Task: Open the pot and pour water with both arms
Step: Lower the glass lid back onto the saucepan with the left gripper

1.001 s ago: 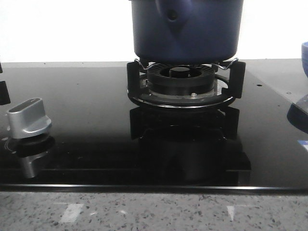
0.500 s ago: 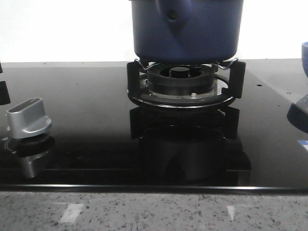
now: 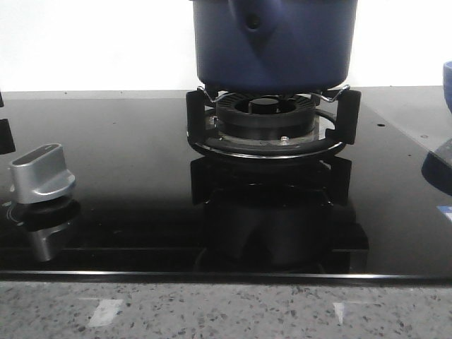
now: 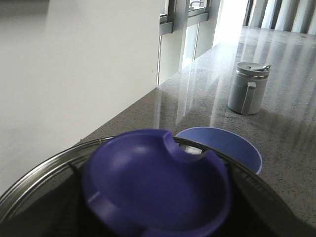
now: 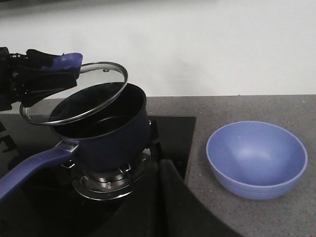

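In the front view, a silver knob (image 3: 42, 173) sits at 8 o'clock on the black glass hob (image 3: 127, 212). Beyond it, at 12 o'clock, the pot (image 3: 274, 44) stands on the burner grate (image 3: 272, 127), its lid off. The left gripper (image 5: 29, 74) holds the glass lid (image 5: 74, 94) tilted above the pot's rim, fingers clamped on its purple knob (image 4: 158, 190). A blue bowl (image 5: 256, 158) rests at 3 o'clock, a grey mug (image 4: 248, 88) farther off. The right gripper's fingers: cannot tell.

pot (image 3: 274, 44) navy | bowl (image 5: 256, 159) pale blue | hob (image 3: 127, 162) gloss blk | knob (image 3: 42, 174) silver
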